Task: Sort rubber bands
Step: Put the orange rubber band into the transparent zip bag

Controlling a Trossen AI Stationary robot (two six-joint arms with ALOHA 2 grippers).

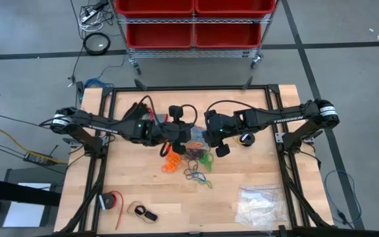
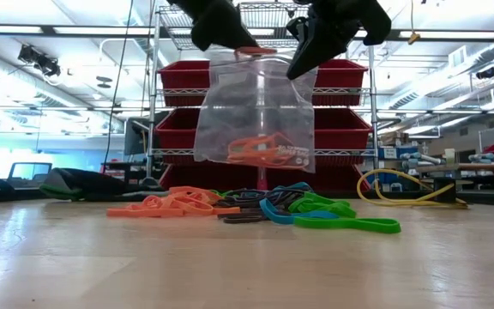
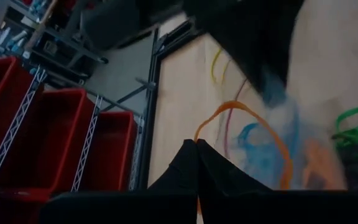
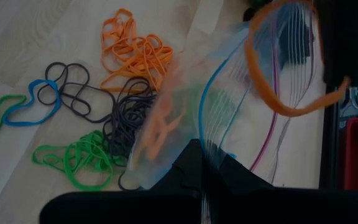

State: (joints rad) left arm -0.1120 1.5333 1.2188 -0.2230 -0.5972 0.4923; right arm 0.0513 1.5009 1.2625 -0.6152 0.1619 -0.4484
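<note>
A clear zip bag [image 2: 256,103] hangs above the table's middle, with a few orange rubber bands [image 2: 260,153] inside it. Under it lies a pile of loose rubber bands [image 1: 193,161]: orange [image 2: 165,206], dark [image 4: 129,112], blue [image 4: 39,99] and green [image 2: 341,221]. My right gripper [image 4: 207,158] is shut on the bag's top. My left gripper [image 3: 196,142] is shut on one orange rubber band [image 4: 263,74] at the bag's mouth. My left gripper pinches the orange band at one spot [image 3: 199,139] between its fingertips. The rest of the loop [image 3: 253,115] stands free beyond the fingers, over the bag's open top. Whether the fingers also touch the bag cannot be told. My right gripper pinches the bag's top edge by the zip strip [image 4: 215,144] between its two fingers, slanting down from the table's right. The bag hangs upright below the fingers, its bottom edge [image 2: 256,165] clear of the pile.
A clear bag of whitish pieces [image 1: 260,204] lies near the front right. A red roll [image 1: 112,201] and a small dark item [image 1: 145,213] lie at the front left. A yellow cable coil [image 2: 401,193] sits right of the pile. A rack of red bins [image 1: 193,23] stands beyond the far edge.
</note>
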